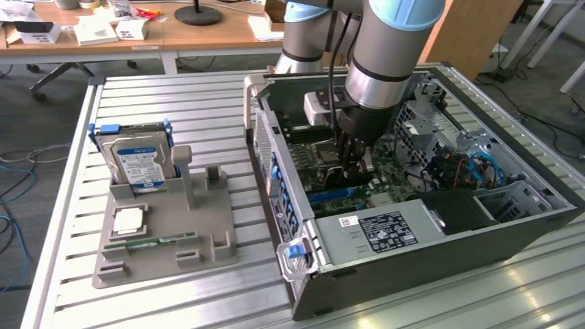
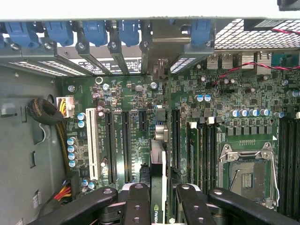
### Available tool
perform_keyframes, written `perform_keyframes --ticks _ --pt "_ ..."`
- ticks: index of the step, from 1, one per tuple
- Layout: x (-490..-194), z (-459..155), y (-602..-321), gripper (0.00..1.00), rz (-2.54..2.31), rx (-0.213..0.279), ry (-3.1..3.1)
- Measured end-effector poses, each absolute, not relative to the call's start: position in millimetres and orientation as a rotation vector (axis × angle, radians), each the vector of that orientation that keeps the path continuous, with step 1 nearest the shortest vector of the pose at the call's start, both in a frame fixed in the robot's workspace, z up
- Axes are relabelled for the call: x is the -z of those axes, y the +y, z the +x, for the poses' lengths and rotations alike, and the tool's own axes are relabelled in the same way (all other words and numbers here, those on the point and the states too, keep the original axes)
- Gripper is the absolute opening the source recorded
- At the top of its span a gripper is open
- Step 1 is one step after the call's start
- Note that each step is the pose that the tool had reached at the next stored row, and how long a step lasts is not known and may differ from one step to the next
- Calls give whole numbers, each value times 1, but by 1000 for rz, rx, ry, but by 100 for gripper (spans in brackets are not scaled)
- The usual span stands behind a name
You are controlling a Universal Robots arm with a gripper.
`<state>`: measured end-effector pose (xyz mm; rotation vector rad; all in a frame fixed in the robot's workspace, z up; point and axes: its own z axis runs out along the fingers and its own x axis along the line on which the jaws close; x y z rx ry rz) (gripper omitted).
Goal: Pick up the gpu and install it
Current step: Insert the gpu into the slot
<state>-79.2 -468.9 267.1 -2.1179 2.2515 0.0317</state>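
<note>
Tool (image 2: 160, 192): we've got it pinching the gpu (image 2: 158, 159) edge-on.
Gpu: upright inside the case (image 1: 439, 253), right at the motherboard (image 2: 243, 108) slots; we can't tell if it's seated.
Case: lying open on the surface (image 1: 183, 96).
Hard drive (image 1: 142, 161): on the exterior view's left, well apart.

The wrist view's edge is cropping the gpu (image 2: 158, 173) and fingers (image 2: 137, 206); in the exterior view the arm (image 1: 388, 62) is largely hiding both.
</note>
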Motion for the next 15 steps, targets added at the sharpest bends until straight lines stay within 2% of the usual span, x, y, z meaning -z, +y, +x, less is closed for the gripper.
perform_keyframes --ticks 15 --pt "-266 -78 -469 26 -2125 -48 2260"
